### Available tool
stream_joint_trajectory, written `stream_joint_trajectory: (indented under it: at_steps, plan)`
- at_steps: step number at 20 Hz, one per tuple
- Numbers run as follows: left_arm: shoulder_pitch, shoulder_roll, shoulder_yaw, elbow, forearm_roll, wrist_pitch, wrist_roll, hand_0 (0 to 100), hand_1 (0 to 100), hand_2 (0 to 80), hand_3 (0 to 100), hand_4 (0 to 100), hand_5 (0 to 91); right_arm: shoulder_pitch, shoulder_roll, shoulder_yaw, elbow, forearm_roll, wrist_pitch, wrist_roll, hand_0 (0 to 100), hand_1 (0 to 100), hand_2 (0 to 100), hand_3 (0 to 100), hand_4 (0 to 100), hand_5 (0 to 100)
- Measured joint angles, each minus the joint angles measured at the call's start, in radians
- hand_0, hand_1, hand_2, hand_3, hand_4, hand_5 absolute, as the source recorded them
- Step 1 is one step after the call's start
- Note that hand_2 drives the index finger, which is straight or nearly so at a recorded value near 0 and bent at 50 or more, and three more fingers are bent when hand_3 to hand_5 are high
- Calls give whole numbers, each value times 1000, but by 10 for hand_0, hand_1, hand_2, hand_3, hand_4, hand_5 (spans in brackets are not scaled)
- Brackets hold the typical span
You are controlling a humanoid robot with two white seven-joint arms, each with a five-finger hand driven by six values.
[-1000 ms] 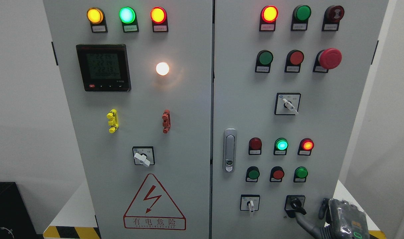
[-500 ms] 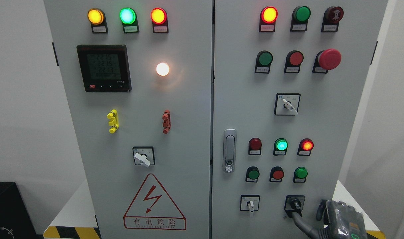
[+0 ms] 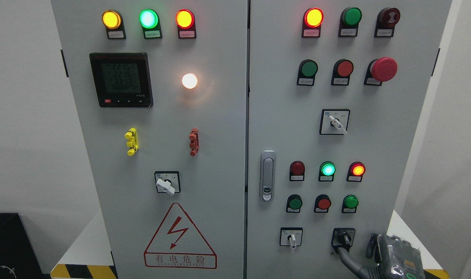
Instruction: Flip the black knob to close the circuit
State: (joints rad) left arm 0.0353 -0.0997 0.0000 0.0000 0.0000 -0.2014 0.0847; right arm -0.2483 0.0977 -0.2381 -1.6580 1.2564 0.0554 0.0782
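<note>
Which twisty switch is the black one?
The black knob at the cabinet's bottom right, beside the right hand. The other three switches have white handles.

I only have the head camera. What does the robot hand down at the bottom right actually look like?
Only the right robot hand shows, at the lower right corner. Its back is a blocky grey shell under a glossy, see-through cover, with a small green light near the bottom edge. The fingers are slim, dark grey and jointed; a short black one sits beside the shell. The left arm is out of view.
</note>
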Motion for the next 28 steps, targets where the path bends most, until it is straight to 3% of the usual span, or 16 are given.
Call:
stream_joint_trajectory:
  at_steps: [11, 19, 23, 28]
  plan:
    - [0, 0, 0, 0, 0, 0, 0, 0, 0, 0, 0, 0, 0, 62, 6, 25, -44, -52, -10, -12, 0, 246, 692, 879, 721, 712]
    - [0, 0, 0, 0, 0, 0, 0, 0, 0, 0, 0, 0, 0, 204, 11, 46, -148, -287, -24, -17, 0, 220, 485, 773, 617, 510]
    - [0, 0, 0, 0, 0, 0, 0, 0, 0, 0, 0, 0, 0, 271, 12, 52, -190, -483, -101, -12, 0, 202, 314, 581, 487, 312]
    - [0, 0, 0, 0, 0, 0, 0, 0, 0, 0, 0, 0, 0, 349, 13, 58, -225, -745, -174, 9, 0, 187, 172, 368, 316, 192]
